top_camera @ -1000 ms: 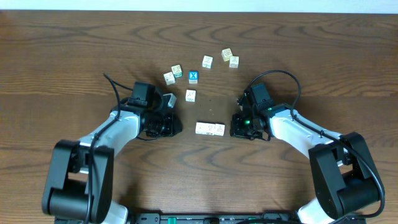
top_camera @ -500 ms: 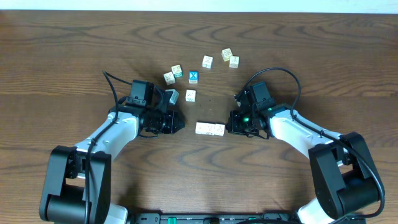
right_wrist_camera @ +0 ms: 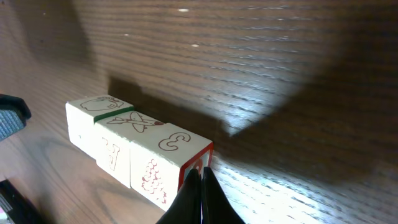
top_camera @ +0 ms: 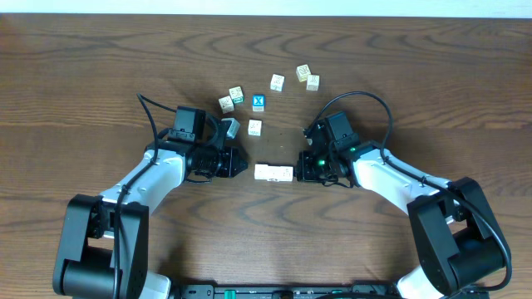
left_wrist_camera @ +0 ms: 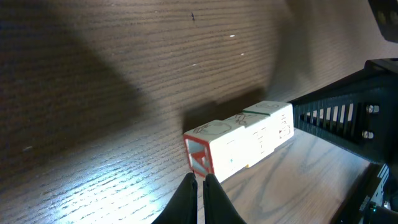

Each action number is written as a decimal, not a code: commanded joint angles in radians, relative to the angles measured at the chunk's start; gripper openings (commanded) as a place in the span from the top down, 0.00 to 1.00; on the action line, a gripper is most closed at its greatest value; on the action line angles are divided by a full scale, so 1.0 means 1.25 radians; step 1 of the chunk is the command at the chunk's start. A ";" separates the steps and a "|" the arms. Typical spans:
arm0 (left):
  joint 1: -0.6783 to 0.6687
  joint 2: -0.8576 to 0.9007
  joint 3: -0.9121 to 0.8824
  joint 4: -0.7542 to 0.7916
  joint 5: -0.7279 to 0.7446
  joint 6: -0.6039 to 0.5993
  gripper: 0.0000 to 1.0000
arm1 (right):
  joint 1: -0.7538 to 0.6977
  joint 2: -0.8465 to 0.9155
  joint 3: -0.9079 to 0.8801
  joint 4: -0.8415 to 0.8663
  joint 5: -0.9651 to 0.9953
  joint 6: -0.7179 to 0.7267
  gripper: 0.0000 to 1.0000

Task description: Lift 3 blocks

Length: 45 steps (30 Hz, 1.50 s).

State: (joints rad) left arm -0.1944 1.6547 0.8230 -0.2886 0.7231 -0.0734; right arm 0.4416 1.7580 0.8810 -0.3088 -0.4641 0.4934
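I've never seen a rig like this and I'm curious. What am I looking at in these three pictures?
These are two robot arms at a wooden table. The wide picture looks straight down: the left arm and right arm reach inward toward each other. The other two pictures come from small cameras on the wrists, each looking along its own jaws. Between the arms lies a row of three blocks, end to end. Each arm's jaws are shut to a point and aimed at one end of the row; the right ones seem to touch it, the left ones look very near. Nothing is gripped. Farther back lie loose cubes, including a blue X cube.
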 commanded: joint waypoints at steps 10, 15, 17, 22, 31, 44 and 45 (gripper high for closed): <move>0.003 -0.006 -0.004 -0.002 -0.005 0.013 0.93 | 0.009 -0.003 -0.005 0.020 -0.004 0.006 0.99; 0.003 -0.006 -0.004 -0.022 -0.067 0.014 0.93 | 0.009 -0.003 -0.005 0.005 -0.004 0.006 0.99; 0.003 -0.006 -0.005 -0.023 -0.070 0.014 0.93 | 0.009 -0.003 -0.005 -0.001 -0.004 0.005 0.99; 0.003 -0.006 -0.004 -0.013 -0.070 0.014 0.93 | 0.009 -0.003 -0.005 -0.001 -0.004 0.005 0.99; 0.003 -0.006 -0.005 0.012 -0.071 0.013 0.93 | 0.009 -0.003 -0.005 -0.014 -0.003 0.005 0.99; -0.013 0.043 -0.004 0.016 -0.070 0.009 0.93 | 0.009 -0.003 -0.005 -0.023 -0.004 0.002 0.99; -0.020 0.049 -0.004 0.018 -0.070 0.007 0.92 | 0.009 -0.003 -0.005 -0.023 -0.004 0.002 0.99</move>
State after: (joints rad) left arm -0.1993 1.6772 0.8230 -0.2680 0.6472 -0.0734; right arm 0.4438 1.7580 0.8810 -0.3359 -0.4637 0.4931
